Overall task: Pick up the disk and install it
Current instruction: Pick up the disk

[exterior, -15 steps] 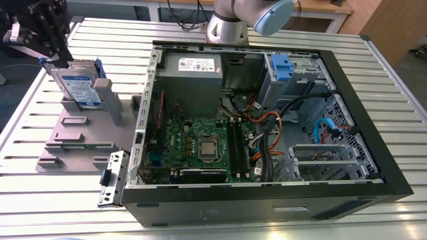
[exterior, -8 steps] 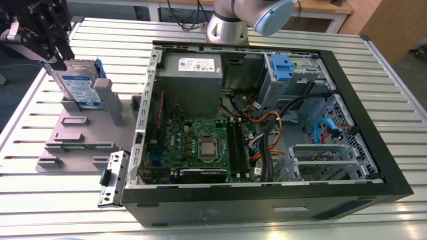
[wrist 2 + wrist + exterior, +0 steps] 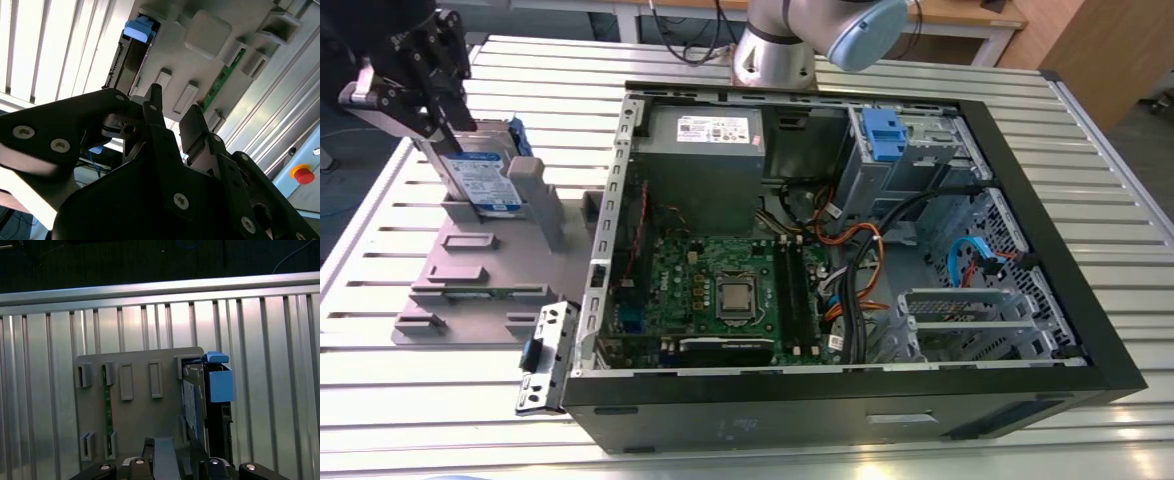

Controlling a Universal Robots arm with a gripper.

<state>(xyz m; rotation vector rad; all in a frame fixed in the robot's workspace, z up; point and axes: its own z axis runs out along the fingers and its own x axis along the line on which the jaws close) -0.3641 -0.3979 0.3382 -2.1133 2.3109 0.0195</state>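
One disk [image 3: 487, 180] stands on edge in a slot of the grey holder [image 3: 480, 262], its white-and-blue label facing outward and a blue rail along its side. The holder lies flat on the slatted table [image 3: 414, 420], just beside the wall of the open computer case [image 3: 787, 410], on the exterior view's left. On the holder's other side only a narrow strip of slats separates it from the table's edge. In front of the holder the slats are bare up to a small metal bracket [image 3: 544, 358] lying by the case's near corner.

The case lies on its side with the open face up, a black rim running round it. Inside, at the far corner toward the exterior view's right, a drive cage [image 3: 907, 150] holds a blue clip. Cables run between that cage and the green board [image 3: 720, 290].

The arm [image 3: 787, 45] rises from behind the case. The gripper [image 3: 438, 125] hangs at the exterior view's left, over the upper end of the disk, with its fingers [image 3: 152, 107] pointing down toward the disk. In the second wrist view the two fingers stand apart with a gap between them, and only the holder's grey surface and bright table slats show through it, so the gripper is released and grasps nothing. Whether a fingertip touches the disk's top edge cannot be told.
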